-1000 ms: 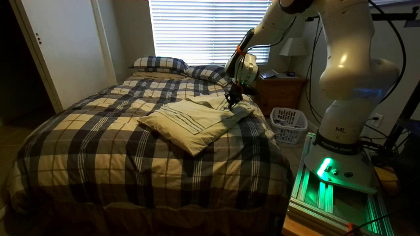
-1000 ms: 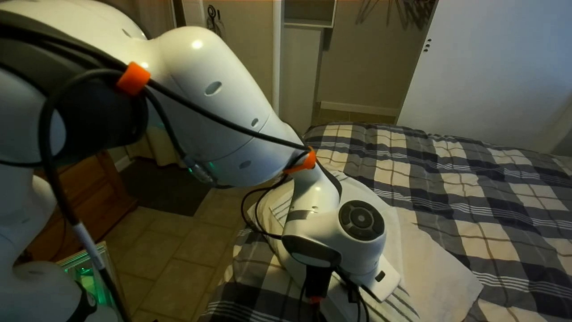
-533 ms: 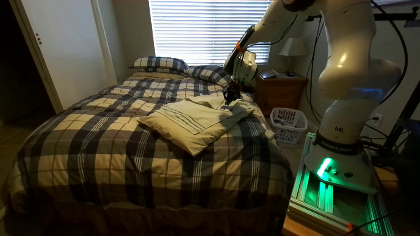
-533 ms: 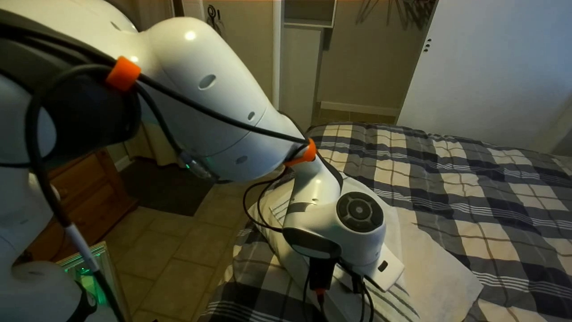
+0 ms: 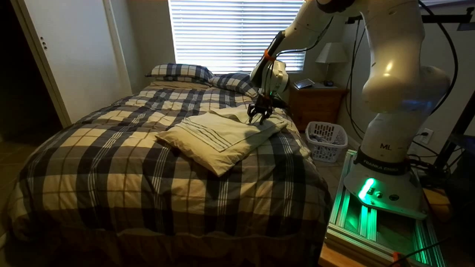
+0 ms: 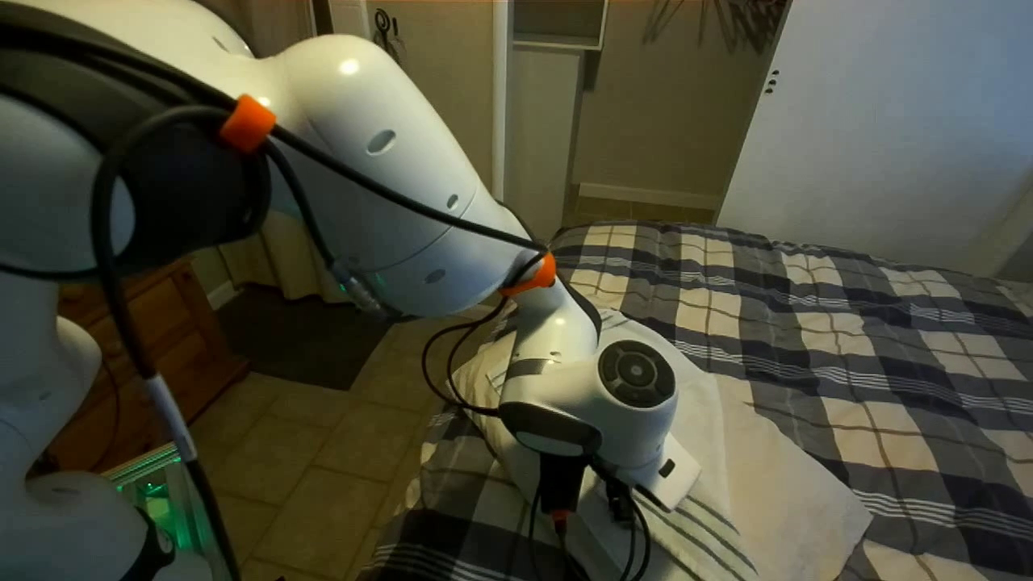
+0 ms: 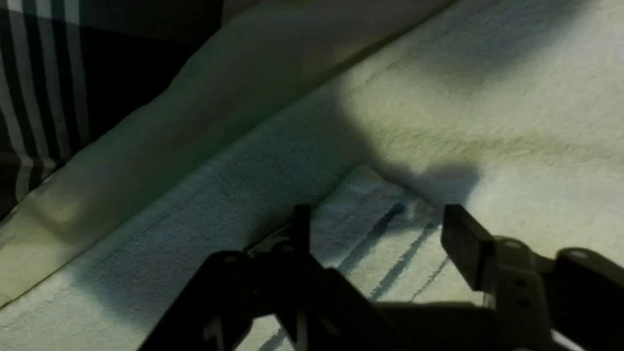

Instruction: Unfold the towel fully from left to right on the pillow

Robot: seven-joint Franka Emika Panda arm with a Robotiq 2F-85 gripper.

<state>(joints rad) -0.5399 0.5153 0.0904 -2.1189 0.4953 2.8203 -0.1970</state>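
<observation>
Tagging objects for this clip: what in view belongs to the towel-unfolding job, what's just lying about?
Job:
striped cream towel
cream pillow beneath it
open hand

Just there:
plaid bedspread
plaid pillows
white basket
lamp
wooden nightstand

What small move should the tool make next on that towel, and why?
Probably ease the tool down over the striped corner of the towel, ready to pinch it. In the wrist view, its jaws stand apart with that corner between them, lying folded over another layer; whether they touch it isn't clear.
</observation>
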